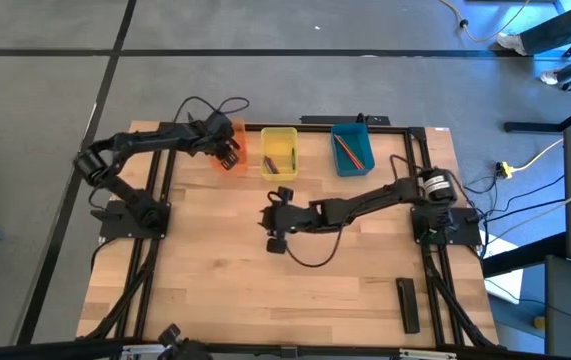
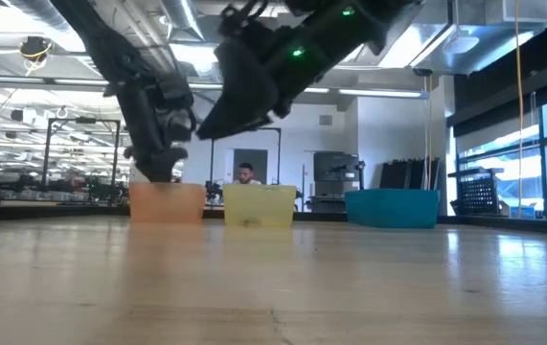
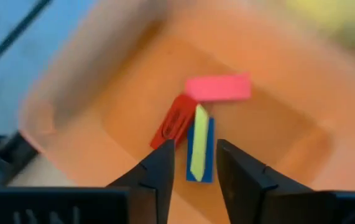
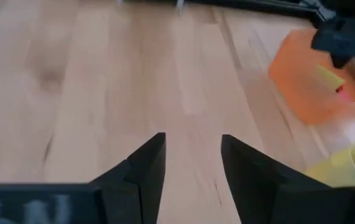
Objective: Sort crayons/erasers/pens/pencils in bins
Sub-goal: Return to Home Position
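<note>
The left pincer (image 3: pixel 194 149) hung over the orange bin (image 1: pixel 238 158) at 11 o'clock on the table (image 1: pixel 215 290), fingers spread and grasping nothing. Four erasers lay clustered on the floor of that bin. The pink eraser (image 3: pixel 217 87) lay crosswise, and the red eraser (image 3: pixel 174 121) touched one of its corners. The yellow eraser (image 3: pixel 199 140) lay lengthwise over the blue eraser (image 3: pixel 200 175), just beside the red one.

The yellow bin (image 1: pixel 278 152) stood at 12 o'clock, just beside the orange one, with a few short crayons (image 1: pixel 275 162) inside; their colours could not be told. The teal bin (image 1: pixel 352 148) stood at 1 o'clock, a little apart from the yellow bin, and held thin pencils (image 1: pixel 346 150) lying at a slant.

The right pincer (image 4: pixel 193 140) hovered near the middle of the table, pointing toward 9 o'clock. It was released, with only bare wood showing between its fingers. A black flat bar (image 1: pixel 407 303) lay at 5 o'clock, well apart from the bins. In the low view a person (image 2: pixel 244 174) showed in the room beyond the table, behind the yellow bin.
</note>
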You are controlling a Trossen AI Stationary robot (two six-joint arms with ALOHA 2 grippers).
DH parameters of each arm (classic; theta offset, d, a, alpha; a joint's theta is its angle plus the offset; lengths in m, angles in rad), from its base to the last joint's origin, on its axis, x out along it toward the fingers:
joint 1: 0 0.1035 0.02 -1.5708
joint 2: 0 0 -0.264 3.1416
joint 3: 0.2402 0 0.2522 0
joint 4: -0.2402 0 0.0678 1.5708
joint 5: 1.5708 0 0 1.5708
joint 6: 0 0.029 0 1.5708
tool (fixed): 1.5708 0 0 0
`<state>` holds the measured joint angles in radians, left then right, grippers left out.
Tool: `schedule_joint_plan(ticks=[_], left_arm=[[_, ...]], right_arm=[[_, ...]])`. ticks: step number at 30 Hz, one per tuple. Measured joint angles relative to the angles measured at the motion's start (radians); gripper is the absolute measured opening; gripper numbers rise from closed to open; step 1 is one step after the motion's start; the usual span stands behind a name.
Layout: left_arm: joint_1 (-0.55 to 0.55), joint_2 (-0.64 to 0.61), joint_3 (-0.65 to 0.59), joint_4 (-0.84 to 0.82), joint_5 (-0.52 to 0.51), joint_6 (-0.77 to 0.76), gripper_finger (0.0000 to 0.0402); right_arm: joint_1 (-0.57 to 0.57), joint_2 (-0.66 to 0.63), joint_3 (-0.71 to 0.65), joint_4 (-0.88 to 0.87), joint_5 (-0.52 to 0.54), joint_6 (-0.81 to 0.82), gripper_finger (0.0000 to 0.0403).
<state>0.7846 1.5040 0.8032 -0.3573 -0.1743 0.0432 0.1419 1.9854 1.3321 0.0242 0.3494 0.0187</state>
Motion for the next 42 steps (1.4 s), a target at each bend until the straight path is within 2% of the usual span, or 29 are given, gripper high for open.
schedule_joint_plan(ticks=[5,8,12,18,21,30,35,42], left_arm=[[-0.058,-0.194,0.0,-0.035,0.012,0.017,0.0116],[-0.125,-0.343,-0.022,-0.009,0.104,-0.001,0.0112],[-0.258,-0.539,-0.134,0.174,0.251,-0.007,0.0106],[-0.466,-0.751,-0.359,0.497,0.305,-0.007,0.0094],[-0.525,-0.815,-0.448,0.615,0.325,-0.004,0.009],[-0.561,-1.017,-0.551,0.694,0.355,0.02,0.0087],[-0.561,-1.115,-0.593,0.694,0.356,0.021,0.0085],[-0.561,-1.191,-0.68,0.724,0.356,0.022,0.0085]], right_arm=[[-0.016,-0.14,-0.187,0.164,-0.006,0.016,0.016],[-0.034,-0.278,-0.346,0.289,-0.044,0.026,0.016],[-0.059,-0.472,-0.559,0.436,-0.16,0.03,0.0151],[-0.078,-0.699,-0.776,0.505,-0.352,0.035,0.0104],[-0.083,-0.786,-0.839,0.505,-0.395,0.036,0.0078],[-0.137,-1.104,-0.967,0.512,-0.482,0.037,0.0007],[-0.166,-1.254,-1.047,0.51,-0.483,0.059,0.0011],[-0.194,-1.358,-1.128,0.508,-0.503,0.107,0.0006]])
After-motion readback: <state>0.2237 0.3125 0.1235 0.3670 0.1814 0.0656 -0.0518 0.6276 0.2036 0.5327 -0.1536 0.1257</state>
